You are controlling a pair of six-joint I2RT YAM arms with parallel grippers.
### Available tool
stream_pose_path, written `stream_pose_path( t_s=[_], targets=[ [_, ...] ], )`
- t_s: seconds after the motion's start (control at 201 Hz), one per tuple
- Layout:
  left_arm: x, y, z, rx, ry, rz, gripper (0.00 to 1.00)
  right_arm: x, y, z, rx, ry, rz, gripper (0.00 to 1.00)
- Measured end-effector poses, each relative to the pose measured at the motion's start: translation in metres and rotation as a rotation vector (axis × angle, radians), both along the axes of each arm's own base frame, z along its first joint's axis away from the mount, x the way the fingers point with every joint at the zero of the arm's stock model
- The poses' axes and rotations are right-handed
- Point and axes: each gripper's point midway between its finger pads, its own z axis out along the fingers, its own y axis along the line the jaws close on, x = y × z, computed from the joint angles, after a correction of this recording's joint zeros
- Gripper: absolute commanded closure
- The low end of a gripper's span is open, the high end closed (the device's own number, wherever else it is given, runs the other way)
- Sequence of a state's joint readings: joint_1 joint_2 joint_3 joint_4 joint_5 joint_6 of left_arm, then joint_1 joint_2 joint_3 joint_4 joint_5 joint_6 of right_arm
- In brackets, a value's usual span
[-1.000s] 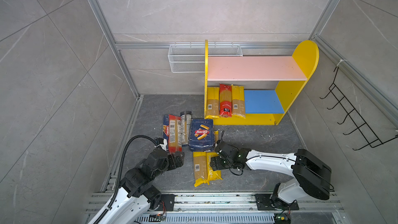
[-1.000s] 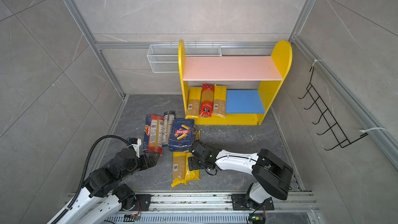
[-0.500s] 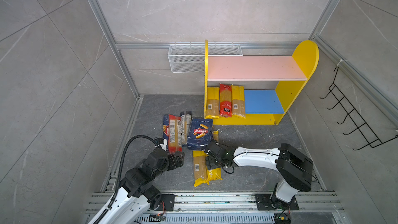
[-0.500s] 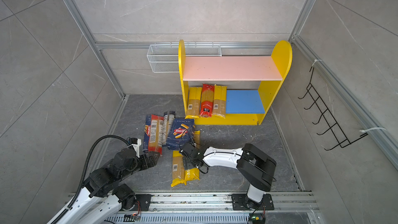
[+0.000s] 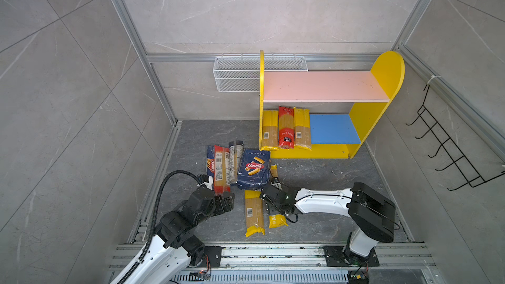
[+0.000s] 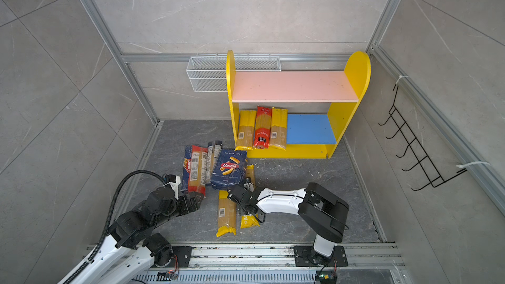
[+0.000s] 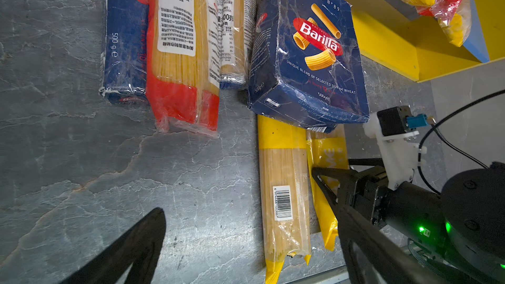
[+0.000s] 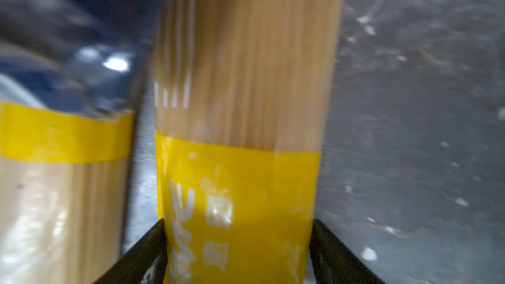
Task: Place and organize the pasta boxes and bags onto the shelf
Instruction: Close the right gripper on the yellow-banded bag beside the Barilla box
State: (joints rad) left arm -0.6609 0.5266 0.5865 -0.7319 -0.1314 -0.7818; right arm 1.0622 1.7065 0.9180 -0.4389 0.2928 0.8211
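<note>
The right gripper (image 8: 237, 222) straddled the yellow bag (image 8: 240, 181), its hold unclear, and likely needed a firm squeeze before lifting it clear of the blue box (image 5: 253, 169).

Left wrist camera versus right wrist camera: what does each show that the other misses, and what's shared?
Left wrist only: the Barilla spaghetti box, the red-and-clear spaghetti bag, the Barilla rigatoni box with its printed face, the shelf. Right wrist only: both fingers of the right gripper flanking the printed yellow bag. Shared: that bag beside the barcoded yellow bag, whose end lies under the rigatoni box.
</note>
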Motion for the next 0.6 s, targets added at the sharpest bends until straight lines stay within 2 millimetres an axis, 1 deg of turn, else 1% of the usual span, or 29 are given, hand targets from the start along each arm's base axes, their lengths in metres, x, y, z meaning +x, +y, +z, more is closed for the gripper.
stream_pose_path(
  t_s=[0.1, 0.249, 0.363, 0.597],
  targets=[
    [0.001, -0.001, -0.001, 0.0, 0.001, 0.0, 0.0, -0.002, -0.015, 0.001, -0.003, -0.018, -0.014, 0.14],
    [0.002, -0.002, -0.004, 0.003, 0.009, -0.002, 0.0, -0.007, -0.029, 0.002, 0.006, -0.032, -0.01, 0.11],
    [0.003, -0.003, -0.004, 0.003, 0.009, -0.002, 0.0, -0.006, -0.028, 0.001, 0.018, -0.044, 0.007, 0.11],
    [0.002, -0.002, -0.002, -0.002, 0.0, -0.002, 0.0, 0.002, -0.021, 0.001, 0.05, -0.094, 0.022, 0.1]
  ],
)
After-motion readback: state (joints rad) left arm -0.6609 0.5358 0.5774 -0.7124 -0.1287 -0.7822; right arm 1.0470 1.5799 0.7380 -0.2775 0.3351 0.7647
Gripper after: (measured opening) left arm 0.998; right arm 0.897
